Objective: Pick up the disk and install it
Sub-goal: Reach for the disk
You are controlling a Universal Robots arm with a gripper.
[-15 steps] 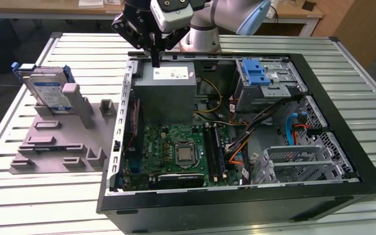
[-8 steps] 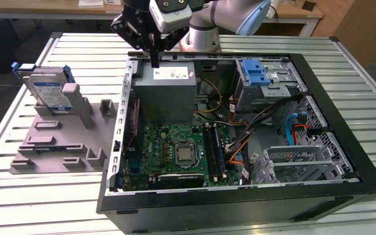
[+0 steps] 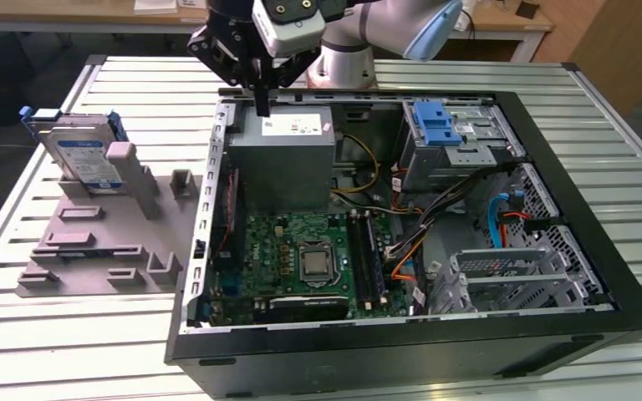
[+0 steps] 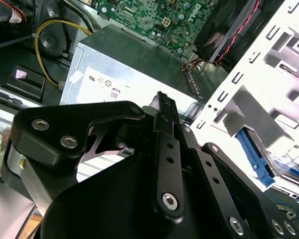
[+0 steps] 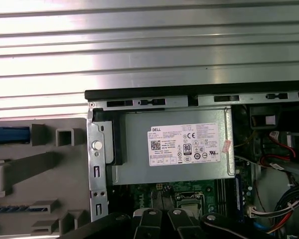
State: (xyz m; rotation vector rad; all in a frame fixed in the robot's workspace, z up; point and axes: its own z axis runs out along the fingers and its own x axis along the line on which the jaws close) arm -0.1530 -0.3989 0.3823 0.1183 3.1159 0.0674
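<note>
Slatted metal table [image 3: 31, 334] carries the open PC case [image 3: 410, 359], with a grey fixture plate [image 3: 98, 251] just beside it on the exterior view's left. Grey power supply box [image 3: 282, 171] sits in the case's far-left corner. Disk [image 3: 84, 154] stands upright at the fixture's far end. Gripper [image 3: 262, 107] hangs over the power supply's far edge, fingers pinched together and empty. It is well apart from the disk, to the disk's right in the exterior view.
</note>
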